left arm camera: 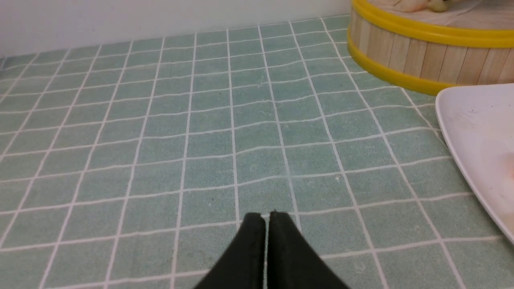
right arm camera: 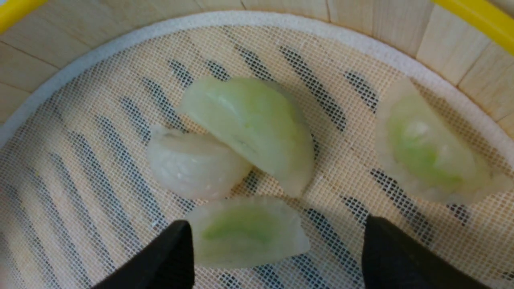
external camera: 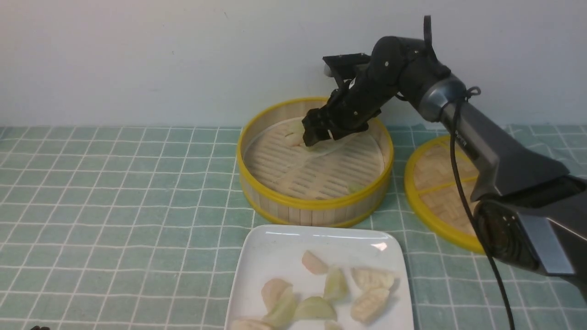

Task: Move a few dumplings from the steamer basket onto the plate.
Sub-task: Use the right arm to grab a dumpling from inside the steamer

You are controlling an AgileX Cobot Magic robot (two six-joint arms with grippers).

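Bamboo steamer basket (external camera: pixel 315 206), yellow-rimmed, sits toward the far edge of the green-checked tabletop (external camera: pixel 114 206). The white square plate (external camera: pixel 275 243) lies just before it at the near edge, carrying several pink, green and cream dumplings (external camera: pixel 337 284). The right end effector (external camera: pixel 315 136) reaches into the basket's far side, fingers apart around a pale green dumpling (right arm camera: pixel 245 233) on the mesh liner (right arm camera: pixel 100 208); three more lie close by. The left end effector (left arm camera: pixel 267 218) is low over bare tabletop left of the plate, fingers together, gripping nothing. A flat woven disc (external camera: pixel 440 183) lies right of the basket.
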